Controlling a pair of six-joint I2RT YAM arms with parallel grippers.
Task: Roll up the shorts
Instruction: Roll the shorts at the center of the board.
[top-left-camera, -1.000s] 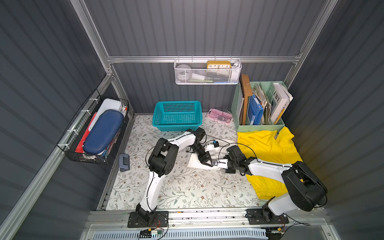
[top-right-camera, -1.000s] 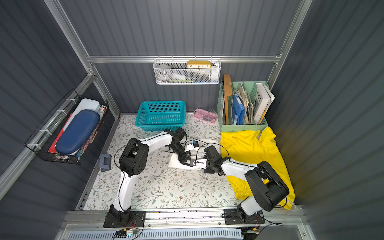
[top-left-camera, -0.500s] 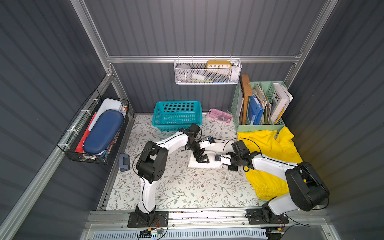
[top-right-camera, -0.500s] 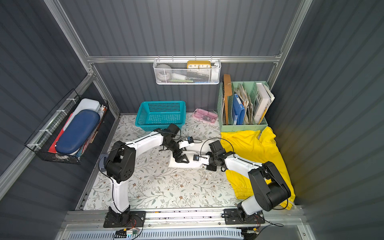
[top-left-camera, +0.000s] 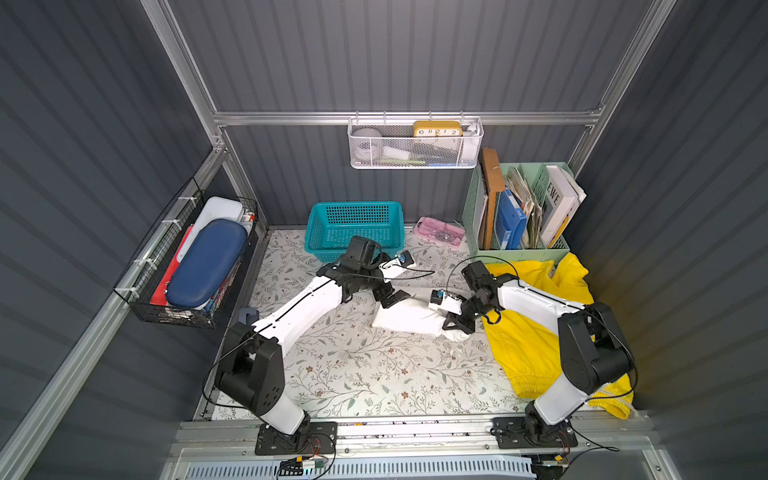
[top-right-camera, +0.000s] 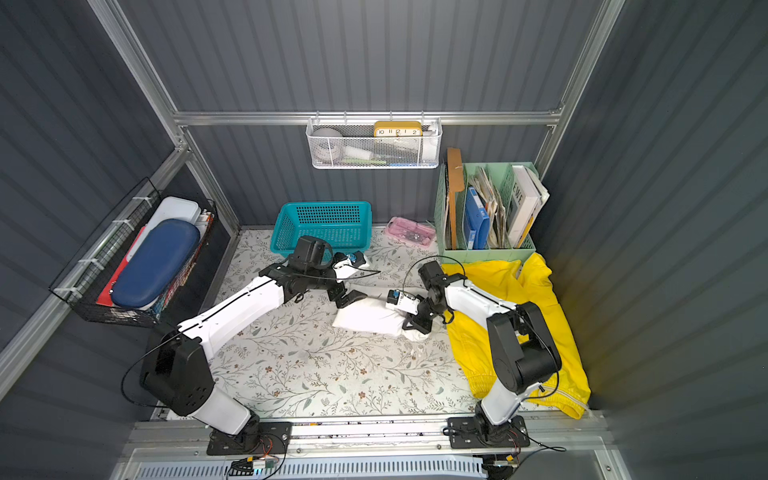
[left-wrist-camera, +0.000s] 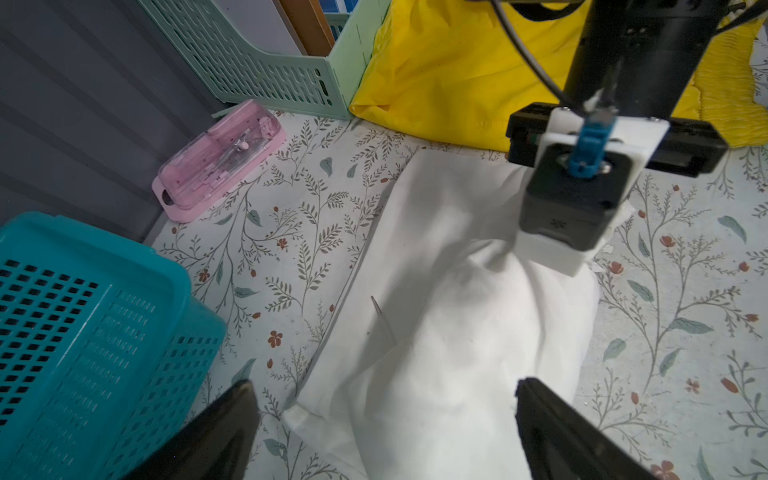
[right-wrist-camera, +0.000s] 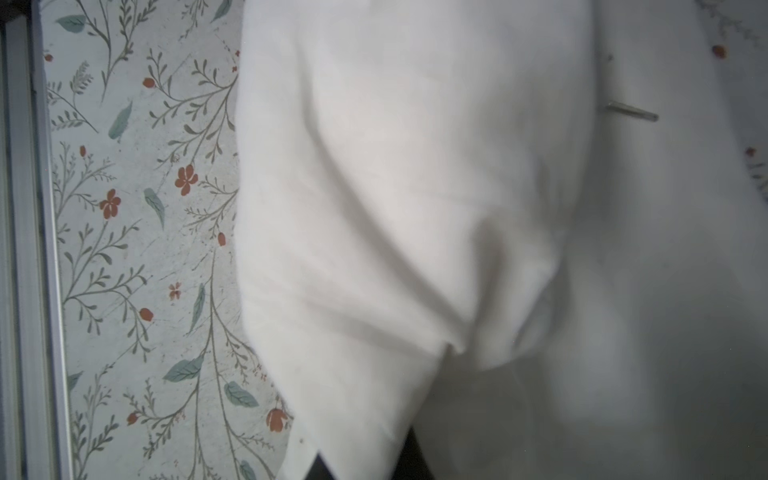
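The white shorts (top-left-camera: 409, 320) (top-right-camera: 365, 318) lie as a bunched roll mid-table. My left gripper (top-left-camera: 392, 297) (top-right-camera: 347, 297) hovers open over the roll's left end; in the left wrist view (left-wrist-camera: 382, 399) its black fingertips (left-wrist-camera: 224, 415) stand wide apart with white cloth (left-wrist-camera: 436, 332) below them, not pinched. At the roll's right end, my right gripper (top-left-camera: 457, 328) (top-right-camera: 415, 326) is shut on the white shorts. In the right wrist view (right-wrist-camera: 365, 461) cloth (right-wrist-camera: 415, 208) drapes over the fingers and hides most of them. The yellow shorts (top-left-camera: 528, 345) (top-right-camera: 498, 274) lie spread at the right, partly under the right arm.
A teal basket (top-left-camera: 353, 226), a pink case (top-left-camera: 439, 232) and a green file organiser (top-left-camera: 519, 208) line the back. A wire basket (top-left-camera: 187, 266) hangs on the left wall, a white mesh one (top-left-camera: 415, 145) on the back wall. A small grey item (top-left-camera: 248, 313) sits at the left edge.
My left gripper has opened wide off the white shorts and drawn slightly back, its elbow swinging out to the left. The right gripper has kept its grip and place.
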